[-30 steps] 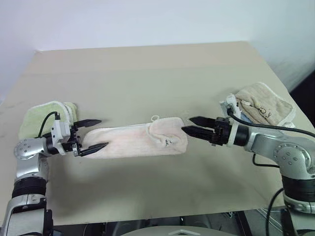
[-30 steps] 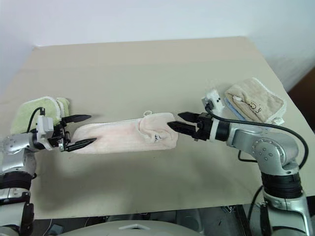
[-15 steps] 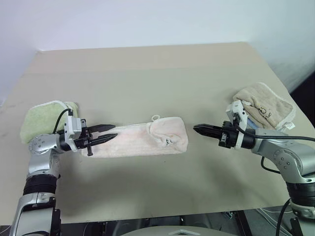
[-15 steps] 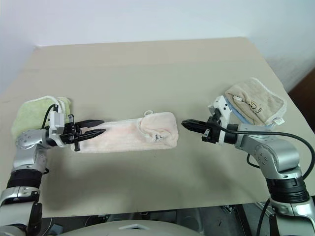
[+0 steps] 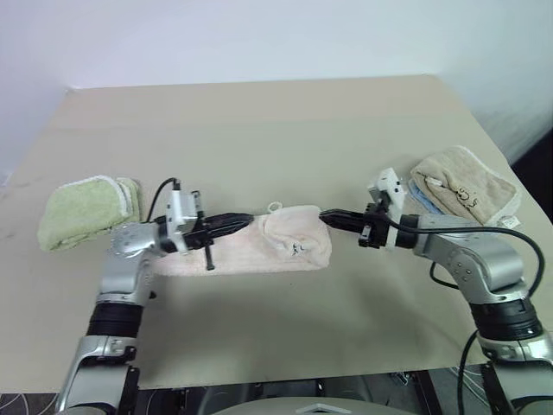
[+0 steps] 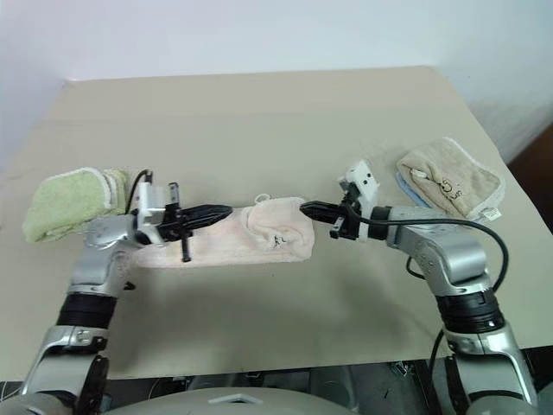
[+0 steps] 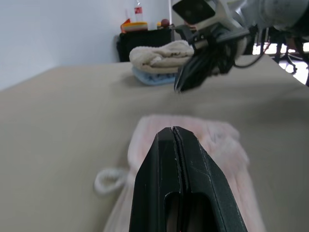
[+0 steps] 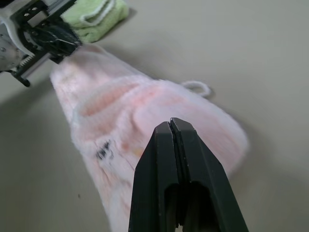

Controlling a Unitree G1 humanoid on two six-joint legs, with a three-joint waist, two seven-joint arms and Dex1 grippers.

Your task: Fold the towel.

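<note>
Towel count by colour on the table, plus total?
Pink towel: 1
Green towel: 1
Beige towel: 1
Light blue cloth under the beige one: 1
Total: 4

both arms: silver-grey metal links with rounded joint housings, black ribbed collars near the lower segments. left gripper (image 5: 244, 219) and right gripper (image 5: 327, 216): two slim black tapered fingers each, smooth and matte, with a slot-shaped cut-out near the base. small white boxy module mounted on each wrist. thin black cables loop from the wrists back along the forearms.
</note>
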